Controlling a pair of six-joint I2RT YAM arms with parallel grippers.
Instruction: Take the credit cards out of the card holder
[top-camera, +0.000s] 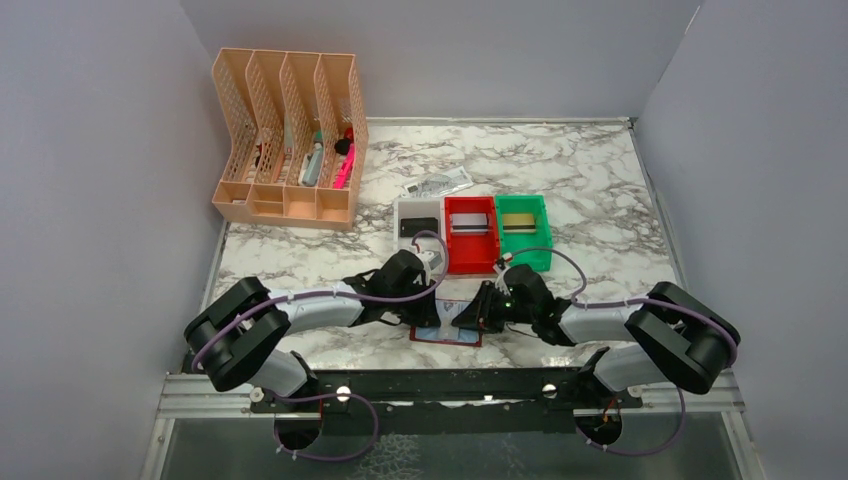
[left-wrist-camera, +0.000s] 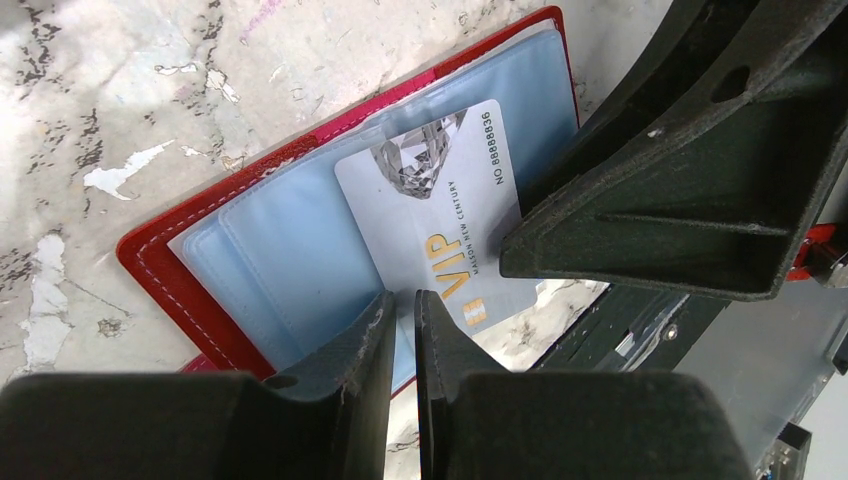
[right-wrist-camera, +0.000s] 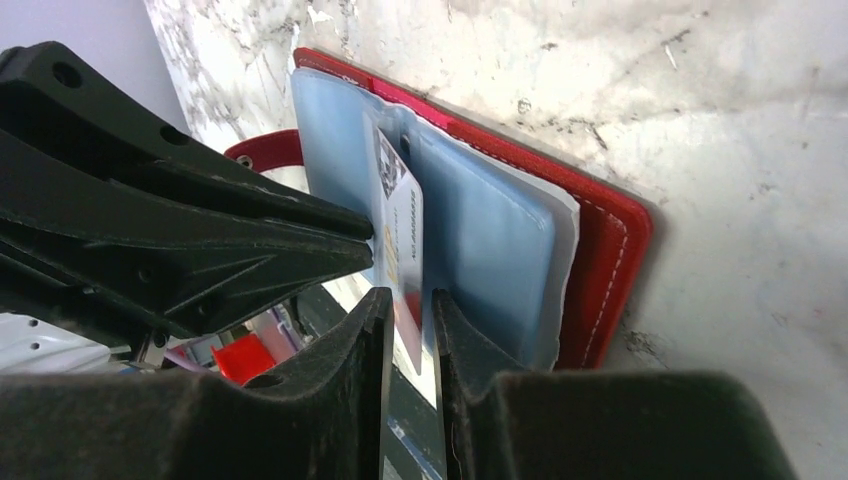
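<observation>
A: Marble-pattern table (top-camera: 600, 180), plain grey walls on 3 sides. What stands at the back?

B: A peach organiser (top-camera: 290, 140) at the back left, with pens in its slots. Nearer the middle are 3 bins in a row: the white bin (top-camera: 400, 215), the red bin (top-camera: 472, 262) and the green bin (top-camera: 525, 257). A white tag (top-camera: 437, 184) lies just behind them.

A: Anything in the bins?

B: 1 card each. There's a black card (top-camera: 418, 227) in the white bin, a silver card (top-camera: 468, 222) in the red and a gold card (top-camera: 517, 221) in the green.

A: And the holder?

B: The holder (top-camera: 445, 338) lies open at the near edge of the table, in the centre, between the 2 arms. Its red cover is down and its bluish sleeves face up.

A: Is a card in it?

B: 1, a pale VIP card (left-wrist-camera: 430, 200). It is partly out of a sleeve, and its free end reaches past the sleeve's edge.

A: The right gripper (right-wrist-camera: 410, 300)?

B: Its fingers stand on either side of that card's free end, a narrow slit apart. I cannot tell whether they press on the card.

A: The left gripper (left-wrist-camera: 403, 300)?

B: Its fingers are almost together, with only a thin slit between them. The tips are at the sleeve's edge, just beside the VIP card. Blue shows in the slit, but I cannot tell whether the sleeve is pinched or merely lies beneath.

A: Do the 2 grippers touch?

B: Their tips face each other over the holder, very near. I cannot tell whether they touch.
</observation>
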